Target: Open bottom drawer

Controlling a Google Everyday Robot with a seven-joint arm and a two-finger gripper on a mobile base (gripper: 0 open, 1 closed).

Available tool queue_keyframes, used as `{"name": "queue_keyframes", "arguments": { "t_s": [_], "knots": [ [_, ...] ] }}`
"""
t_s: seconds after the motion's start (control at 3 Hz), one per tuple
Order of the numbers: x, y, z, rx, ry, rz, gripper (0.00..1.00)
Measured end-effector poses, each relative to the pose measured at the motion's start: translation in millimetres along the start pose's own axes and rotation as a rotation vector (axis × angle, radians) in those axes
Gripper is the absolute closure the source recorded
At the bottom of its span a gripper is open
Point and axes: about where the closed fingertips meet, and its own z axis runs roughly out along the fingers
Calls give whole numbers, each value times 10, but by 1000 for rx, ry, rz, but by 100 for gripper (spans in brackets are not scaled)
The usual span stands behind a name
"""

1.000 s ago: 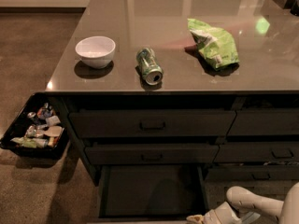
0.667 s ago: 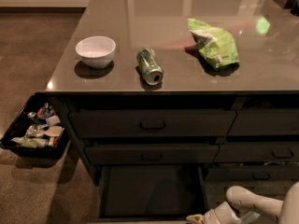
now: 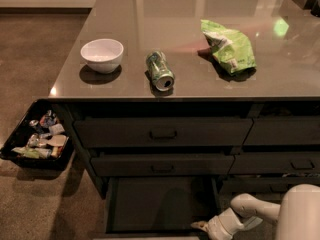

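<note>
Locate the bottom drawer point(image 3: 160, 204) under the two taller fronts of the wide stack: drawn well forward, dark interior exposed from above. Judge the opening as largely done. Find the pincer point(image 3: 201, 226) low at the drawer's front right edge, presumably placed there to pull the front; cannot tell whether clenched or released. Note the white arm point(image 3: 250, 211) entering from lower right, forearm near level, wrist pointed left. Disregard the bowl point(image 3: 102, 55) and toppled can point(image 3: 160, 71) on the surface point(image 3: 200, 14).
</note>
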Motion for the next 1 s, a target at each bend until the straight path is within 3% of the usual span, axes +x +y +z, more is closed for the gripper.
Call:
{"name": "queue_keyframes", "arguments": {
  "t_s": [0.33, 1.0],
  "knots": [
    [-3, -147, 151, -24, 13, -18, 0],
    [94, 272, 315, -109, -28, 26, 0]
  ]
}}
